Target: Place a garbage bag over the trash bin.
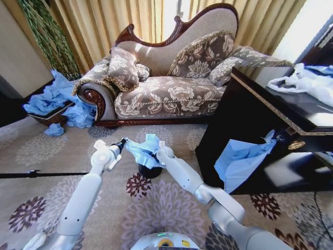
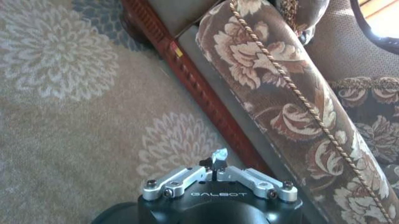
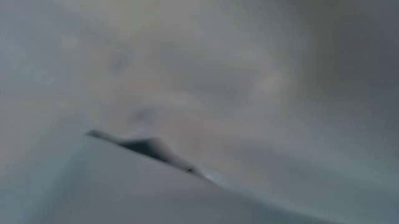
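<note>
Pinching one edge of the garbage bag (image 1: 141, 150), the left hand (image 1: 123, 141) sits at the left side of the trash bin (image 1: 150, 170), its fingers drawn together on a scrap of pale plastic that the left wrist view shows nipped between the tips (image 2: 219, 157). Holding that edge out to the side seems meant to keep the film taut so the mouth can be spread rather than bunch up.

Opposite it, the right hand (image 1: 156, 154) is buried in the light-blue plastic on top of the bin, and whether its fingers are apart or together cannot be told; its wrist view is veiled by pale film pressed close to the lens. It appears to be working the bag down or outward from within.

The bag lies crumpled over the bin's top, with the black wall still bare below it, so the rim looks only partly covered. The bin stands on the patterned carpet (image 1: 171, 208) in front of the floral sofa (image 1: 166, 94). Other blue bags lie heaped by the sofa's left end (image 1: 57, 101), and another hangs from the dark bench (image 1: 244, 159) on the right.
</note>
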Tool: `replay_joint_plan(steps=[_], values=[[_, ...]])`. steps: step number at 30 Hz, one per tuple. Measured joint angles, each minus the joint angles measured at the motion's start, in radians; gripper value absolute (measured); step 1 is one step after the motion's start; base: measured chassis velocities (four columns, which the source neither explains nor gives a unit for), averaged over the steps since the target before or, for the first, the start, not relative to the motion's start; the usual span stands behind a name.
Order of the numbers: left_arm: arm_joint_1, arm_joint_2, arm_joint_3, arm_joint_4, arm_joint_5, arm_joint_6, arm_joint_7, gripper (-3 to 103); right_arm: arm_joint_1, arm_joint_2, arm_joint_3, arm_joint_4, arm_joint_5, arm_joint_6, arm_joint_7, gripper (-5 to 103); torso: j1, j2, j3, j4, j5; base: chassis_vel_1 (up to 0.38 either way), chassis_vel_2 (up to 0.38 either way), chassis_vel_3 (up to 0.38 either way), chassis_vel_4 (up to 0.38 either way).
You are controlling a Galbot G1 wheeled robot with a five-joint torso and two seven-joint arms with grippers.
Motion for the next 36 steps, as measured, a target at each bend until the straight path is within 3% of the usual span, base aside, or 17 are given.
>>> replay_joint_plan(steps=[11, 28, 32, 33, 34, 35, 36], values=[[0.008, -0.004, -0.013, -0.004, 0.002, -0.006, -0.011, 0, 0.014, 0.0, 0.001, -0.022, -0.022, 0.021, -0.013, 0, 0.0, 0.0, 0.0, 0.0002, -0.0001, 0.0, 0.0, 0.0, 0.0], [0.01, -0.033, -0.001, -0.007, 0.013, -0.006, -0.002, 0, 0.025, -0.001, -0.027, 0.104, -0.012, 0.044, 0.013, -2, 0.0, 0.0, 0.0, 0.0001, 0.0, 0.0, 0.0, 0.0, 0.0], [0.009, -0.034, -0.002, -0.009, 0.013, -0.006, -0.001, 0, 0.032, -0.001, -0.045, 0.157, 0.025, 0.046, 0.08, 19, 0.0, 0.0, 0.0, 0.0001, 0.0, 0.0, 0.0, 0.0, 0.0], [0.009, -0.034, -0.002, -0.009, 0.013, -0.006, -0.001, 0, 0.032, -0.001, -0.045, 0.157, 0.025, 0.046, 0.08, 19, 0.0, 0.0, 0.0, 0.0001, 0.0, 0.0, 0.0, 0.0, 0.0], [0.009, -0.035, -0.003, -0.009, 0.013, -0.006, -0.001, 0, 0.035, -0.001, -0.048, 0.17, 0.043, 0.045, 0.107, 19, 0.0, 0.0, 0.0, 0.0001, 0.0, 0.0, 0.0, 0.0, 0.0], [0.007, -0.035, -0.003, -0.009, 0.013, -0.006, -0.002, 0, 0.04, -0.001, -0.054, 0.205, 0.087, 0.037, 0.166, 30, 0.0, 0.0, 0.0, 0.0, 0.0, 0.0, 0.0, 0.0, 0.0], [0.006, -0.037, -0.003, -0.009, 0.013, -0.006, -0.001, 0, 0.042, -0.001, -0.058, 0.225, 0.109, 0.035, 0.191, 30, 0.0, 0.0, 0.0, 0.0001, 0.0, 0.0, 0.0, 0.0, 0.0]])
